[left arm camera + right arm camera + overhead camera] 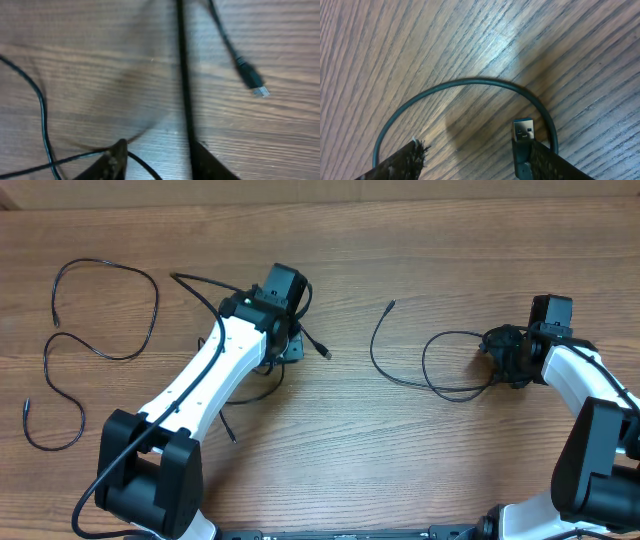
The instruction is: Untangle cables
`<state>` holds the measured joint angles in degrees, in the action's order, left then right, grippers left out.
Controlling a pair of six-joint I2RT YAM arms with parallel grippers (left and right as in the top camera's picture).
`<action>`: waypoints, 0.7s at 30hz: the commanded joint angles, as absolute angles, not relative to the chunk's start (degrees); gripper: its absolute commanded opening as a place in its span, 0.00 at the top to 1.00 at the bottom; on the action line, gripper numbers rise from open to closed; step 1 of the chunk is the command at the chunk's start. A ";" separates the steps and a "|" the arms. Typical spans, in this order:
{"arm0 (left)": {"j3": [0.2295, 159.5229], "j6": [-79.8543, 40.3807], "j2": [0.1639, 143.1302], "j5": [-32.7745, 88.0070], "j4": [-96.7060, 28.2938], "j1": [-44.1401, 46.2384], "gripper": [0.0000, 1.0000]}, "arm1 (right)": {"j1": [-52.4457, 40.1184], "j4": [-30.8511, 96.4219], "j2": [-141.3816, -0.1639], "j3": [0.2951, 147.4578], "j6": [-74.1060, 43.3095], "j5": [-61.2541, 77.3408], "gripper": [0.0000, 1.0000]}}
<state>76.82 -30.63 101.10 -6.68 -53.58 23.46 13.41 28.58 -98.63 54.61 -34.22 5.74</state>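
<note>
Three thin black cables lie on the wooden table. One cable (pixel 100 310) winds in loose loops at the far left. A second cable (pixel 310 338) lies under my left gripper (pixel 288 345); its plug (pixel 252 82) has a silvery tip. In the left wrist view my left gripper (pixel 160 147) is open, one strand (pixel 182 75) runs along the right finger, and another strand (pixel 145 167) crosses between the fingers. A third cable (pixel 440 365) loops beside my right gripper (pixel 495 352). That right gripper (pixel 475 147) is open, with a USB plug (pixel 524 132) resting against its right finger.
The third cable's free end (pixel 390 305) points toward the back of the table. A further strand (pixel 42 115) curves down the left side of the left wrist view. Both arm bases stand at the table's front edge.
</note>
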 commanded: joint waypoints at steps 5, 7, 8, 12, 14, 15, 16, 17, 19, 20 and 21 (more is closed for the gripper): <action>75.59 -31.35 100.03 -9.52 -55.13 21.26 0.00 | 13.08 26.87 -98.17 54.70 -30.63 13.02 0.18; 75.59 -31.35 100.03 -9.41 -56.10 20.10 0.00 | 12.80 25.63 -98.17 54.70 -27.38 17.45 0.10; 75.59 -31.35 100.03 -9.26 -56.47 19.40 0.00 | 12.40 24.91 -98.17 54.70 -25.63 19.64 0.06; 75.59 -31.35 100.01 -5.08 -57.45 15.42 0.00 | 10.26 23.51 -98.17 54.70 -23.86 21.06 0.00; 75.59 -31.35 100.01 -1.80 -58.04 13.10 0.00 | 9.13 22.96 -98.17 54.70 -23.86 21.06 0.00; 75.57 -31.35 100.01 -0.51 -58.54 11.84 0.00 | 8.62 22.81 -98.17 54.70 -23.88 21.06 0.00; 75.57 -31.35 100.01 0.05 -59.13 10.72 0.00 | 8.03 22.70 -98.17 54.70 -23.86 21.04 0.00; 75.57 -31.35 100.01 0.05 -59.77 9.93 0.00 | 7.57 22.59 -98.17 54.70 -23.88 20.95 0.00; 75.53 -31.33 100.01 -1.15 -61.10 8.60 0.00 | 6.70 22.57 -98.17 54.70 -23.88 20.12 0.00; 75.46 -31.31 100.01 -1.98 -61.71 8.10 0.00 | 6.28 22.57 -98.17 54.70 -23.88 19.59 0.00; 75.46 -31.33 100.01 -3.03 -62.41 7.62 0.00 | 5.91 22.57 -98.17 54.70 -23.90 19.09 0.00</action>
